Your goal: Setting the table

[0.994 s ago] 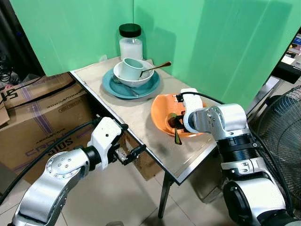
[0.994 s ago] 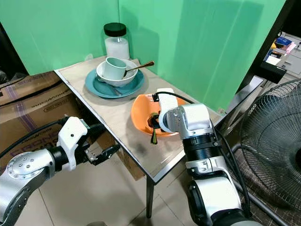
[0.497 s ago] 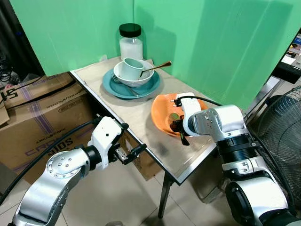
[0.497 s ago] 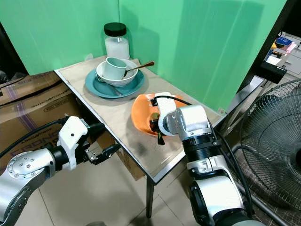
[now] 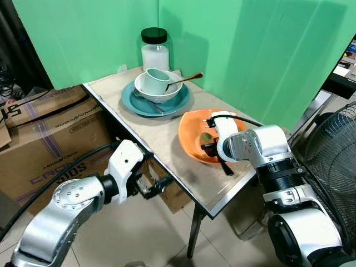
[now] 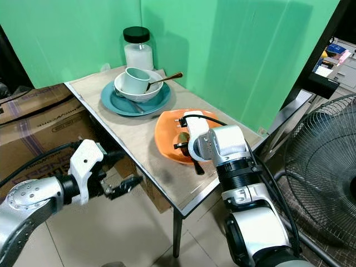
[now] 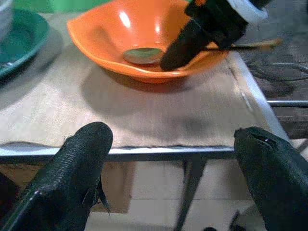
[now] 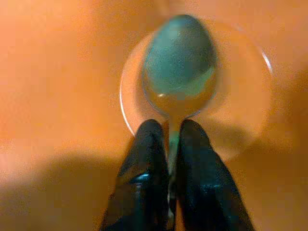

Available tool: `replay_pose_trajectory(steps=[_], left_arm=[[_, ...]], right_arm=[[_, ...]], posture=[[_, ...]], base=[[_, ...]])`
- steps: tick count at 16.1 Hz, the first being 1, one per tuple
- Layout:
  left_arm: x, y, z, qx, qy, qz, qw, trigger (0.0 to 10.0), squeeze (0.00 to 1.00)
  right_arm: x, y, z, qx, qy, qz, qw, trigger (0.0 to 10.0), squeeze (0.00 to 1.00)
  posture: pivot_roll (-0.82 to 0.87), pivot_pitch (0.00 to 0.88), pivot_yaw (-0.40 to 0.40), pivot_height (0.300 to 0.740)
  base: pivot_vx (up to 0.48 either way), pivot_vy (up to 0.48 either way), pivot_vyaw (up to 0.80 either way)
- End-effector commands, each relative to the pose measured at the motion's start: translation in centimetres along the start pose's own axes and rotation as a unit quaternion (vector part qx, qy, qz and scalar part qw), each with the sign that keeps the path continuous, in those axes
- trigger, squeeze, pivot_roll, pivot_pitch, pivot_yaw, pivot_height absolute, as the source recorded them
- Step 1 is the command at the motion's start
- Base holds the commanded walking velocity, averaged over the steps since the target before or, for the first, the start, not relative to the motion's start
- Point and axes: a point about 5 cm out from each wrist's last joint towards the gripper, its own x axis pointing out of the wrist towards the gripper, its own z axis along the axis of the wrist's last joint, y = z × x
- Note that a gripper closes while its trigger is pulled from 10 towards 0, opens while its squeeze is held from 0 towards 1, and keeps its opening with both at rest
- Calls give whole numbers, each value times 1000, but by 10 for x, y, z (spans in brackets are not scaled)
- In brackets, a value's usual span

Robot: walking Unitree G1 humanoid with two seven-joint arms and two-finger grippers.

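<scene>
Left eye view, L to R: cardboard boxes [image 5: 50, 139] sit on the floor beside the desk [image 5: 161, 139]. The left gripper [image 5: 156, 185] hangs just off the desk's near edge, jaws wide apart and holding nothing; vs 1 s ago it sits a bit lower, otherwise idle. At the desk's far end, a white bowl [image 5: 158, 92] w/ a tipped cup [image 5: 156, 80] and a second spoon rests on a teal plate [image 5: 153, 104], w/ a jar [image 5: 154, 49] behind.

Nearer, the orange bowl [image 5: 203, 136] sits on the desk just as it did 1 s ago. The right gripper still points into the bowl. Right wrist view shows its jaws together, clamped on the handle of the spoon [image 8: 179, 62], whose head rests on the bowl's bottom.

Judgement: spoon placement in the bowl looks nearly done; release and pull-back probably remain. A fan [image 5: 334, 144] stands at far R.
</scene>
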Motion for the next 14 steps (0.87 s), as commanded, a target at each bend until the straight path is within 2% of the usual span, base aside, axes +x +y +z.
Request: replay_pose_trajectory(steps=[1, 9, 11, 12, 13, 14], left_arm=[[-2, -2, 6, 3, -5, -14, 1000, 10000, 0], [-5, 3, 9, 9, -2, -17, 1000, 10000, 0], [-7, 7, 11, 9, -14, -4, 1000, 10000, 0], [-6, 11, 19, 17, -35, 19, 999, 10000, 0], [-5, 12, 23, 22, -45, 30, 998, 10000, 0], [-1, 14, 34, 40, -70, 59, 995, 10000, 0]], right_arm=[[-2, -1, 5, -3, -4, -2, 1000, 0, 0], [-13, -2, 20, 5, -44, 9, 999, 0, 0], [-27, -6, 32, -2, -98, 11, 995, 0, 0], [-50, -10, 45, 5, -185, 32, 982, 0, 0], [-59, -12, 49, 6, -220, 41, 975, 0, 0], [-85, -17, 47, -2, -318, 50, 947, 2588, 0]], posture=[[92, 0, -27, 740], [94, 0, -26, 740], [95, 0, -27, 740], [94, 0, -23, 740], [94, 0, -23, 740], [87, 0, -21, 740]], base=[[0, 0, 0], [0, 0, 0], [0, 0, 0], [0, 0, 0], [0, 0, 0], [0, 0, 0]])
